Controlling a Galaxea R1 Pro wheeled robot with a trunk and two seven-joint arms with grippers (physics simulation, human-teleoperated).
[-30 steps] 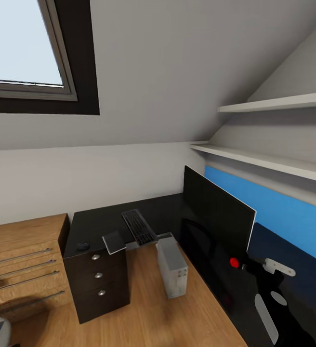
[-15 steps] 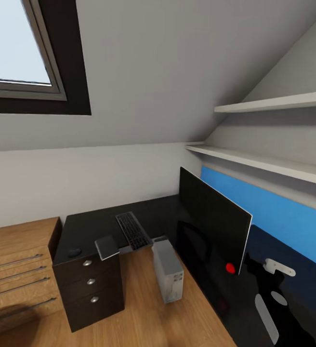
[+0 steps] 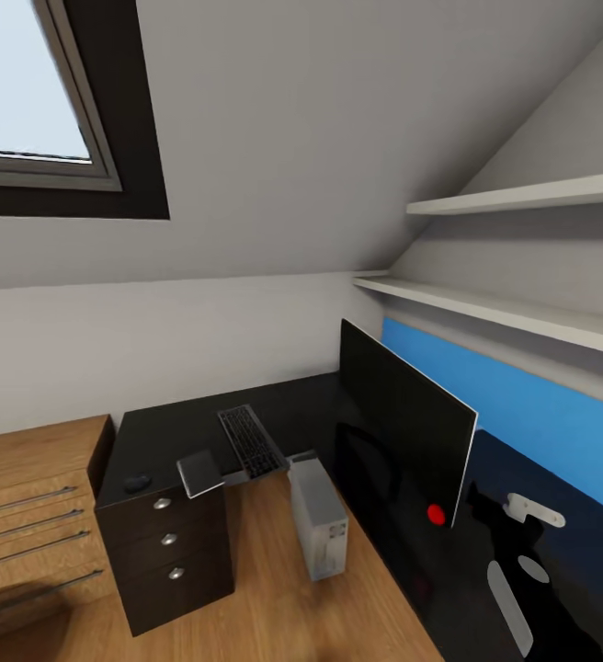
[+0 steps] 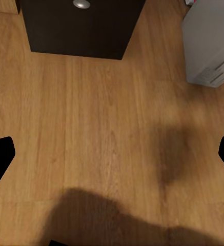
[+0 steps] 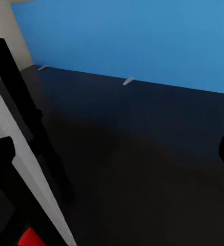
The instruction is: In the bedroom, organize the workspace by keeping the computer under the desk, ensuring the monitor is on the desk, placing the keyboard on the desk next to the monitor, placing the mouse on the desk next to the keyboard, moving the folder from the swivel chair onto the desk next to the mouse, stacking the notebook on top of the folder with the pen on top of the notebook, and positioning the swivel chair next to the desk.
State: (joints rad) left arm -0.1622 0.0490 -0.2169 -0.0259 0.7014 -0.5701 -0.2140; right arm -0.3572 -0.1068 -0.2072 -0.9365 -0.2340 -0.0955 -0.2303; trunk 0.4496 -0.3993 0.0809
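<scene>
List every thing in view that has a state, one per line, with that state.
monitor: upright on the desk, screen dark
keyboard: flat on the desk, overhanging its front edge
notebook: on the desk edge, tilted, partly overhanging
computer: standing on the floor by the desk
desk drawers: all closed
left gripper: open, empty
right gripper: open, empty

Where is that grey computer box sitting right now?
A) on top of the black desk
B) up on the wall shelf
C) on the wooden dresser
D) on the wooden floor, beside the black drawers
D: the computer stands on the wooden floor, tucked at the desk edge a short way from the black drawers.
</scene>
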